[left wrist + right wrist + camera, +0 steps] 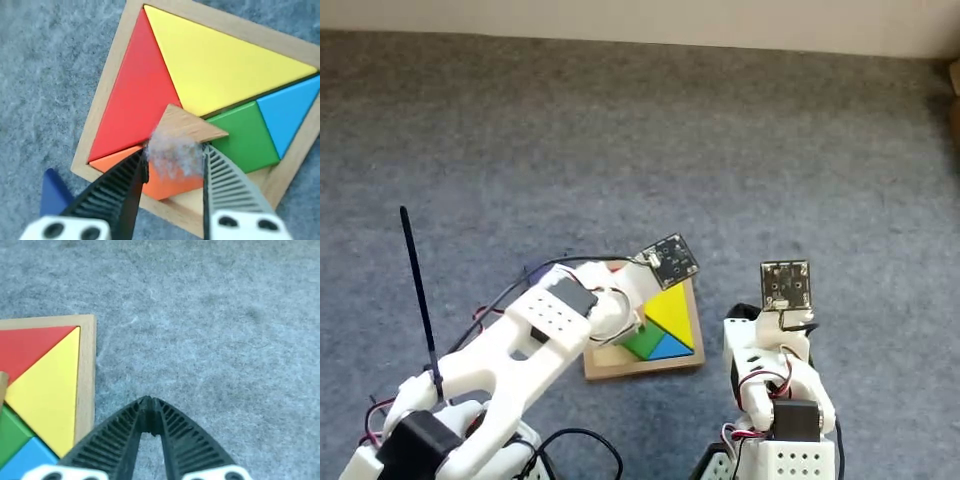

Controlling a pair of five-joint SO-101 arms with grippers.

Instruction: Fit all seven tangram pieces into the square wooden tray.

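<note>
The square wooden tray (115, 60) holds a red triangle (135, 100), a yellow triangle (220, 65), a blue triangle (290, 110), a green square (245, 135) and an orange piece (115, 161). A loose triangular piece of bare wood (187, 125) shows at its middle. My left gripper (174, 154) hovers just over that piece, part open around a small blurred grey piece (172, 147). A dark blue piece (52, 192) lies on the carpet outside the tray. My right gripper (148, 417) is shut and empty above the carpet beside the tray (89, 370).
Grey carpet covers the whole table. In the high view the tray (640, 367) lies between the two arms, with the left arm (540, 330) reaching over it and the right arm (775, 380) beside it. Open carpet stretches beyond both.
</note>
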